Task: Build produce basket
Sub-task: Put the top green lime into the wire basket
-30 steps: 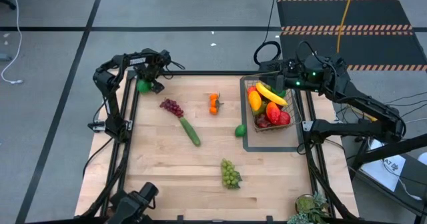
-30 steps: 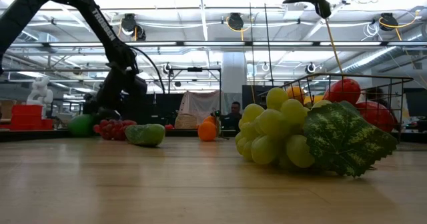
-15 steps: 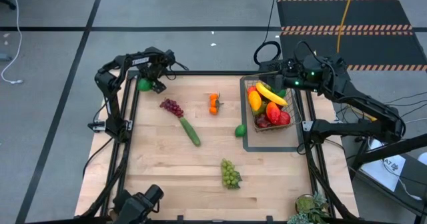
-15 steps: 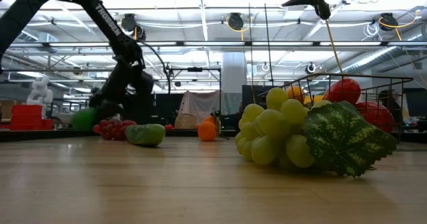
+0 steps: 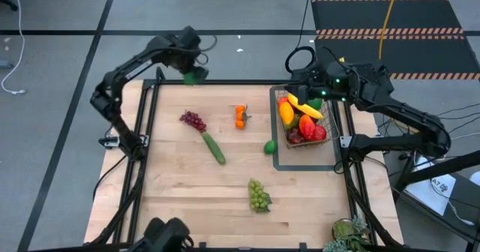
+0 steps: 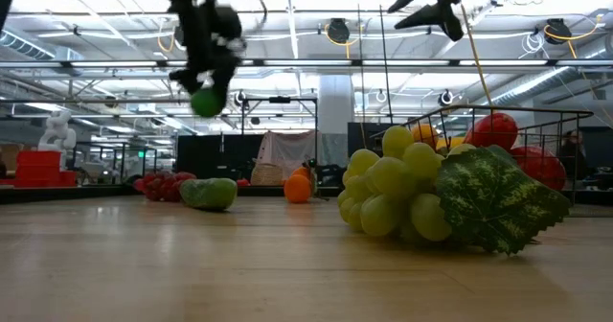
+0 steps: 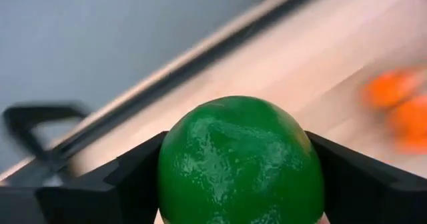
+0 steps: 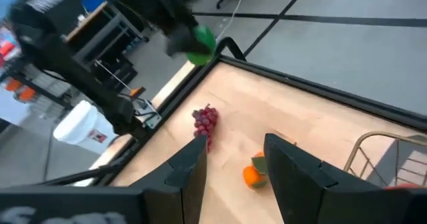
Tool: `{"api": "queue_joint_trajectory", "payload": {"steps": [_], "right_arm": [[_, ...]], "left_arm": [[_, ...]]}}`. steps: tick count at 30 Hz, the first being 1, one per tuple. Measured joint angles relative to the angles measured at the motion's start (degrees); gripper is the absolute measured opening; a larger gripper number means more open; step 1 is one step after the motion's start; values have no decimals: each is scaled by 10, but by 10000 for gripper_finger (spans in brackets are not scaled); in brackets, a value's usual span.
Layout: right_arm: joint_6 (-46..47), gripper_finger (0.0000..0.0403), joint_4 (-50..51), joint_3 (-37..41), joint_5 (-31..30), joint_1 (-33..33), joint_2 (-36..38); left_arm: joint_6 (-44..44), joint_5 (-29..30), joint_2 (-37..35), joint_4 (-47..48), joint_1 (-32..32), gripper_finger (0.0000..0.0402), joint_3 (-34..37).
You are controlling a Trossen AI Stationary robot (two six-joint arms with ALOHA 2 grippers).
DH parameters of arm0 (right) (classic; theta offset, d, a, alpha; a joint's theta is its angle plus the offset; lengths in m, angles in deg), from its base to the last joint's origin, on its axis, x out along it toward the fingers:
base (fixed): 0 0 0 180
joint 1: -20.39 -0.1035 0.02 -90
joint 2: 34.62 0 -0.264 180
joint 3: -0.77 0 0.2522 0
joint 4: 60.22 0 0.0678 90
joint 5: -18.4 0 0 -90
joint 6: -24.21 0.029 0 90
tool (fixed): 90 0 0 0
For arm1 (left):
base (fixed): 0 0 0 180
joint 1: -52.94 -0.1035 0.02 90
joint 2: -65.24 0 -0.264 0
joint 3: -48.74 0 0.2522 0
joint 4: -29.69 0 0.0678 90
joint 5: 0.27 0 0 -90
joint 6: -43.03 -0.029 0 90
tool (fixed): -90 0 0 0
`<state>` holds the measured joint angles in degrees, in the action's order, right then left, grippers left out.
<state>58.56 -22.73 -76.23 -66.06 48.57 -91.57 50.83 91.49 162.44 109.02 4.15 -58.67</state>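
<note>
We can read no brand or label on anything here; the white jug (image 8: 85,132) seen past the table edge in the right wrist view carries a mark too blurred to make out. The surface is a pale wooden tabletop (image 5: 180,184) inside a dark metal frame, standing on a grey floor crossed by dark lines, with a black mat edged in orange hazard stripes (image 5: 390,33) beyond it. The low view shows a hall with ceiling lights and racks.

Our left gripper (image 5: 193,70) is raised above the table's far-left corner, its fingers clamped on a green apple (image 7: 240,161).

Our right gripper (image 5: 300,94) hangs by the wire basket's (image 5: 288,143) far end, fingers narrowly apart and bare. The basket holds a banana (image 5: 304,106), a mango and red fruit. Purple grapes (image 5: 193,120), a cucumber (image 5: 214,148), oranges (image 5: 240,115), a lime (image 5: 269,147) and green grapes (image 5: 259,195) lie on the wood.
</note>
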Motion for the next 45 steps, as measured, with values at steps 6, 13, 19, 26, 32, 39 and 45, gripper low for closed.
{"api": "queue_joint_trajectory", "payload": {"steps": [6,13,19,26,32,39,45], "right_arm": [[-82,144,-86,0,-38,0,-26],[-286,152,-305,0,-43,0,-49],[-385,201,-430,0,-67,7,-62],[-520,289,-542,0,-88,6,-75],[-541,332,-569,1,-83,1,-86],[-545,336,-557,0,-52,-29,-89],[-577,336,-542,1,-51,-49,-89]], "left_arm": [[191,-70,-66,-167,33,327,-44],[372,-78,-96,-458,73,299,-45],[447,-73,-90,-677,116,318,-44],[446,-3,-87,-764,184,310,-44],[395,84,-80,-765,247,308,-44],[360,135,-42,-811,301,322,-43],[361,144,6,-899,331,305,-43]]}}
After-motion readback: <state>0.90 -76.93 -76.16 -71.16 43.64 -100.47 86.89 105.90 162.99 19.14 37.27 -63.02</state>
